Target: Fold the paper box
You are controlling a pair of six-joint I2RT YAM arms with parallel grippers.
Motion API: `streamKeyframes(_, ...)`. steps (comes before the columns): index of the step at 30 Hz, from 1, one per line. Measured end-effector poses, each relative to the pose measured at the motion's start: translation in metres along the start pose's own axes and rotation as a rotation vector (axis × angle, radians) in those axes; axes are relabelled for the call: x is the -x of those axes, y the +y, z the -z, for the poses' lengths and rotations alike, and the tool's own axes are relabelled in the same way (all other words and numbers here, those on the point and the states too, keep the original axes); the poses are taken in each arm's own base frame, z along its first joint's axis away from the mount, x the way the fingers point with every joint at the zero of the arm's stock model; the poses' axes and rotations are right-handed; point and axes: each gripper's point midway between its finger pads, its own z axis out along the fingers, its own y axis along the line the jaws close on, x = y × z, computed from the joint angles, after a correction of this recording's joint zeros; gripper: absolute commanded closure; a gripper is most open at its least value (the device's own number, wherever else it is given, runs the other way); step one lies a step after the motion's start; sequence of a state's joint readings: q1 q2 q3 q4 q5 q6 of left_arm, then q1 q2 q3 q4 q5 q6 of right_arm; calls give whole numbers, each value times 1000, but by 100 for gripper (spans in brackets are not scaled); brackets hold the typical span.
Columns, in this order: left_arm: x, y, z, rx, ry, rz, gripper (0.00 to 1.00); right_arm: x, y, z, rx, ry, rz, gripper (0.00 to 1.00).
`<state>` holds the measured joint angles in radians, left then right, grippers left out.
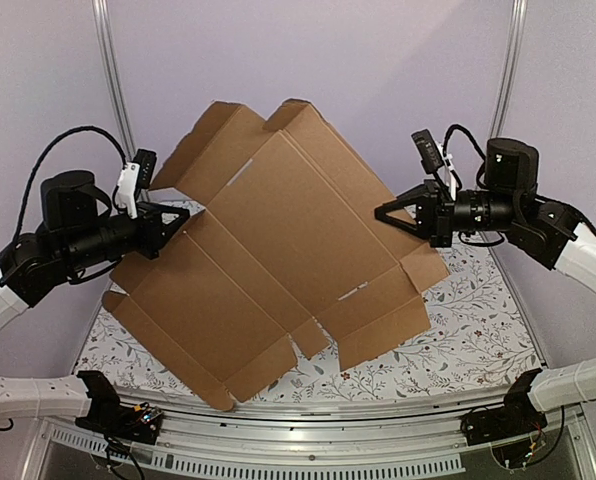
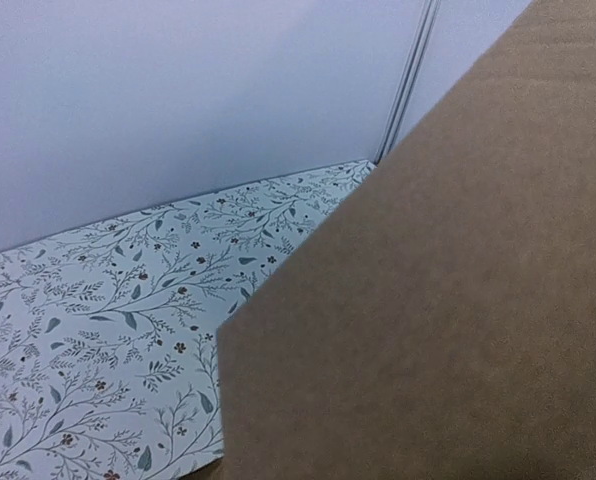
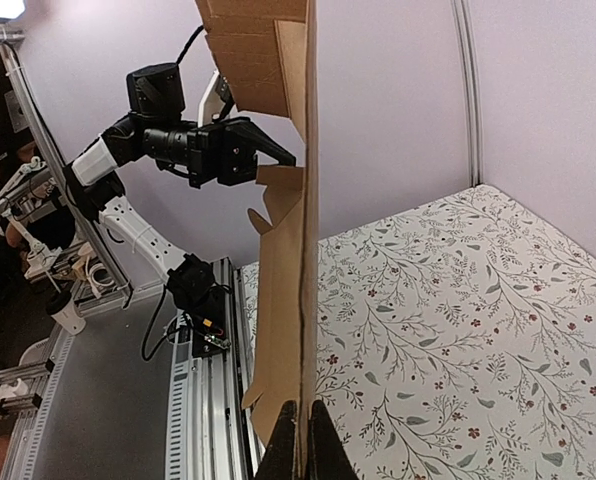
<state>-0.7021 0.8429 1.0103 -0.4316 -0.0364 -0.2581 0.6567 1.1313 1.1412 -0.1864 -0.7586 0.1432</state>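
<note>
The paper box [image 1: 288,240] is a flat, unfolded brown cardboard sheet with flaps and slits, held up tilted over the table between both arms. My left gripper [image 1: 185,222] is shut on its left edge. My right gripper [image 1: 381,212] is shut on its right edge. In the right wrist view I see the sheet [image 3: 283,280] edge-on, clamped between my right gripper's [image 3: 301,445] two black fingers, with the left gripper [image 3: 286,157] pinching the far edge. In the left wrist view the cardboard [image 2: 428,330] fills the right and bottom and hides the fingers.
The floral tablecloth [image 1: 478,340] lies under the sheet and shows in the left wrist view [image 2: 98,310]. Metal uprights [image 1: 113,70] [image 1: 508,70] stand at the back corners. An aluminium rail [image 1: 298,445] with the arm bases runs along the near edge.
</note>
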Motion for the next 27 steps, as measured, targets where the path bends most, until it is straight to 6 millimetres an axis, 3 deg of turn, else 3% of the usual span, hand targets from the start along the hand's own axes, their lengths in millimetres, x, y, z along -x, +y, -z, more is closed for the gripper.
streamKeyframes(7,-14,-1,-12,-16,22,11,100,-3,1,-4,10,3,-15,100)
streamKeyframes(20,-20,-3,-25,-35,9,45,100,-2,1,-5,7,2,-34,100)
streamKeyframes(27,-27,-4,-42,-45,21,58,100,-2,2,-4,7,0,-51,100)
